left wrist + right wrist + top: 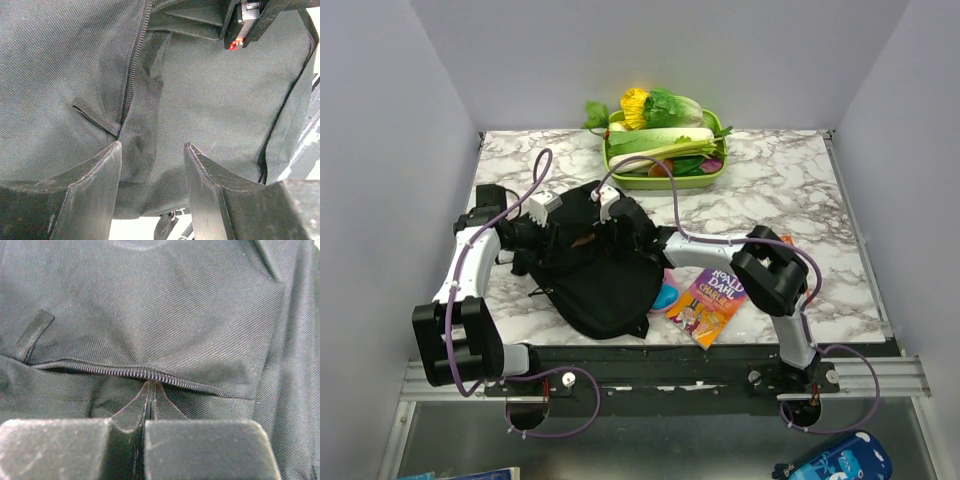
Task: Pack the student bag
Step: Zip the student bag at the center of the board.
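Grey walls (670, 60) stand close around the white marble surface (800, 190). On it lies the big, soft black cloth student bag (605, 285). It looks floppy and light, so grab the cloth edge by its black zip (125, 371). Over the bag, the left hand (152, 146) is wide apart. The right hand (151, 385) is pinched together, tips at the zip.

L arm (470, 265) bent at elbow, forearm reaching in twd centre; L gripper (152, 145) jaws wide apart. R arm (710, 250) folded, forearm stretched leftward; R gripper (151, 386) jaws pressed tight together, tips touching.
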Robot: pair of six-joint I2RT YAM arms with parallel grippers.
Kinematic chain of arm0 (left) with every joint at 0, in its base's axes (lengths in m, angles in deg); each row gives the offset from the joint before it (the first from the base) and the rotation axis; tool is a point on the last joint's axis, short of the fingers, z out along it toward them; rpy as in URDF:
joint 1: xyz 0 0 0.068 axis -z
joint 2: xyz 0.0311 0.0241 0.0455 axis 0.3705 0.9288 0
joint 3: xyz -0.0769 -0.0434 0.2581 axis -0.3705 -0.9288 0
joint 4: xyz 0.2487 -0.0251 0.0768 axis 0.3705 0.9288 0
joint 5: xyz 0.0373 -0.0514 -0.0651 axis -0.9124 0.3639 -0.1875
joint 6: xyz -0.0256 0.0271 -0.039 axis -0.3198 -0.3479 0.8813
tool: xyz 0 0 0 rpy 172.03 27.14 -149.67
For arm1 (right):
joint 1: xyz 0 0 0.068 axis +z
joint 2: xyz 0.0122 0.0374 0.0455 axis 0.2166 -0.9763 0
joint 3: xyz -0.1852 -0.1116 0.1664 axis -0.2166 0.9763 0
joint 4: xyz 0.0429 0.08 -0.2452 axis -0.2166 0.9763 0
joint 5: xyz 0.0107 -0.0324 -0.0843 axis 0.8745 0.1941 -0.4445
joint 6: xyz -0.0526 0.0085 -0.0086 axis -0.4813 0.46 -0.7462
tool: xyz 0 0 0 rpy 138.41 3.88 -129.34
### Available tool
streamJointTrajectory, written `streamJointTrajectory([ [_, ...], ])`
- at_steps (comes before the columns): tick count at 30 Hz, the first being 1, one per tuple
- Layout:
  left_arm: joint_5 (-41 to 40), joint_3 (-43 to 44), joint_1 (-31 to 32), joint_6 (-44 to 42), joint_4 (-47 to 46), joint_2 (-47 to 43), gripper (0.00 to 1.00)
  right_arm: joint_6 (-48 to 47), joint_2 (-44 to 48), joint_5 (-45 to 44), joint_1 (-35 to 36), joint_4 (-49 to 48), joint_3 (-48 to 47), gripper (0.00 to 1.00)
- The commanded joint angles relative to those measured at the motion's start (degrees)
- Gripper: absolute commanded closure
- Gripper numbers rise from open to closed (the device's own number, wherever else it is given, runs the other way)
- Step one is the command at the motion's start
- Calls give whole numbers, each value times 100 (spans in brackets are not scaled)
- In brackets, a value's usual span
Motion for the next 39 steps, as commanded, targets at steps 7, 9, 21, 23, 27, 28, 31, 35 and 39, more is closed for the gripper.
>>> streamJointTrajectory([
  [7, 50, 861, -1061, -125, 376, 155, 39, -335, 1581, 32, 183, -628, 598, 75],
  [9, 111, 826, -1334, -1, 288, 304, 39, -352, 1600, 233, 184, -330, 284, 66],
  [21, 235, 140, -1493, 159, 253, 191, 43, -440, -430, 1674, 271, 1991, -2450, 50],
  [23, 235, 167, -1493, 140, 297, 270, 44, -458, -597, 1737, 298, 2237, -2784, 49],
  [27, 261, 290, -1519, 79, 420, 647, 44, -432, -1027, 1720, 315, 2589, -3215, 47],
  [28, 261, 325, -1528, 122, 429, 692, 44, -414, -1089, 1720, 324, 2712, -3303, 46],
  [31, 95, 343, -1528, 429, 271, 859, 42, -344, -1352, 1755, 324, 2871, -3611, 45],
  [35, -73, 395, -1528, 974, 86, 1017, 36, -265, -1617, 1764, 359, 2994, -3962, 45],
  [39, -108, 334, -1528, 1098, -151, 1000, 31, -221, -1767, 1650, 386, 3108, -4068, 45],
])
